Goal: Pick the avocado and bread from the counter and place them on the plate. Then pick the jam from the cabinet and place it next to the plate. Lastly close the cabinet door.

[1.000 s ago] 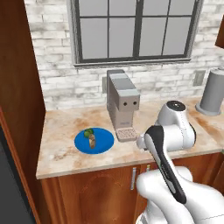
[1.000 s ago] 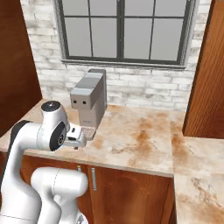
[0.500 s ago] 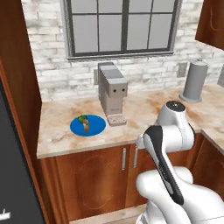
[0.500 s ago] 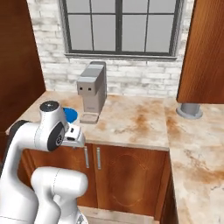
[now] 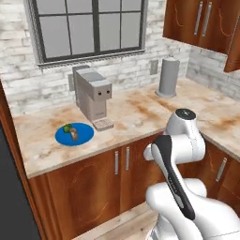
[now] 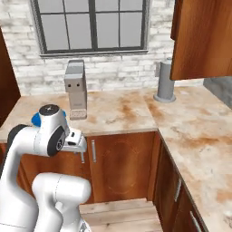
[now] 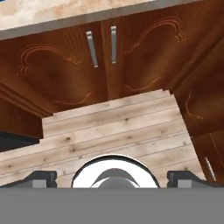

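The blue plate (image 5: 82,137) lies on the beige marbled counter (image 5: 140,105) left of the coffee machine. On it sit the green avocado (image 5: 68,127) and the brown bread (image 5: 75,135), side by side. In the right base view a sliver of the plate (image 6: 35,119) peeks out behind my arm. My gripper (image 6: 76,146) hangs folded in front of the counter's edge, well away from the plate. In the hand view my gripper (image 7: 113,177) is open, its fingertips (image 7: 41,177) wide apart with nothing between them. A tall reddish-brown cabinet panel (image 5: 5,117) runs down the left edge. The jam is hidden.
A grey coffee machine (image 5: 92,96) stands at the back wall and a grey cylinder (image 5: 168,77) near the corner. Upper wooden cabinets (image 6: 204,36) hang at the right. Below me are lower cabinet doors (image 7: 100,61) with silver handles and a plank floor (image 7: 118,127).
The whole picture has shifted: the base has backed away from the counter and turned right, bringing the corner and upper cabinets into view. The arm stays folded, the food stays on the plate.
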